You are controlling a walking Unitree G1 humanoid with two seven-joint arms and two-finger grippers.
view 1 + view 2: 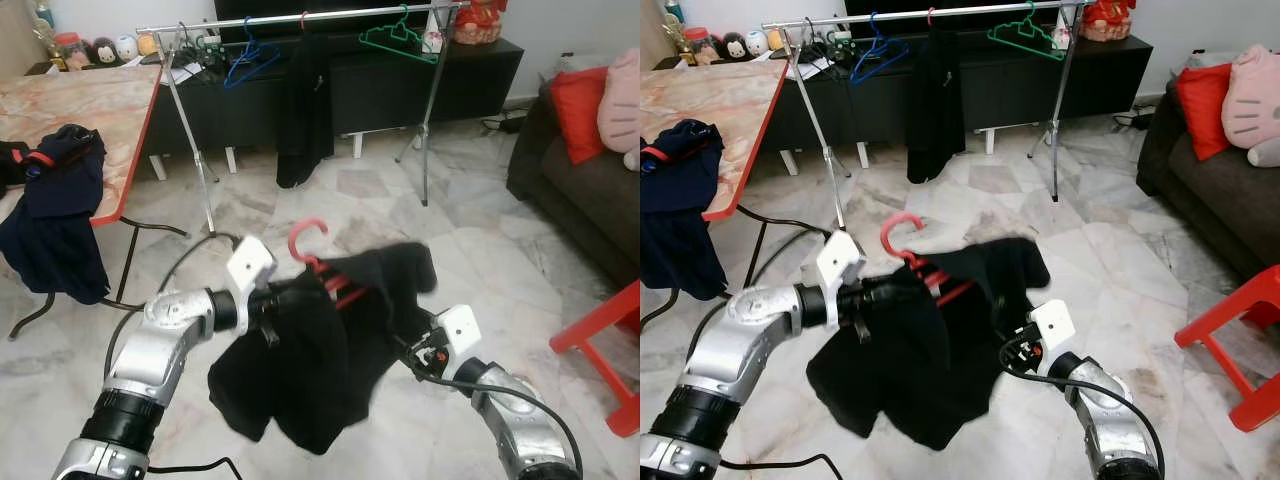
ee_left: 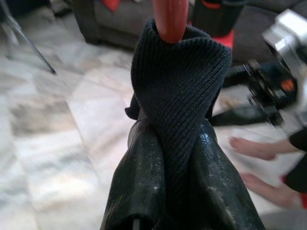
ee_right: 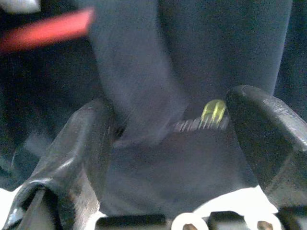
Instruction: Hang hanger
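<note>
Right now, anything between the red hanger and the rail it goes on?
Nothing visible. The red hanger, carrying a black garment, is held by the left gripper over bare marble floor. The clothes rail is straight ahead, with free rail between the blue hanger and green hanger.

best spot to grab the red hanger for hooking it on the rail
Grip the red hanger at the neck just under its hook, where the left gripper is clamped through the black garment. Come from the robot's left side, keeping the upright, bare hook free to go over the rail. The right gripper holds nothing.
</note>
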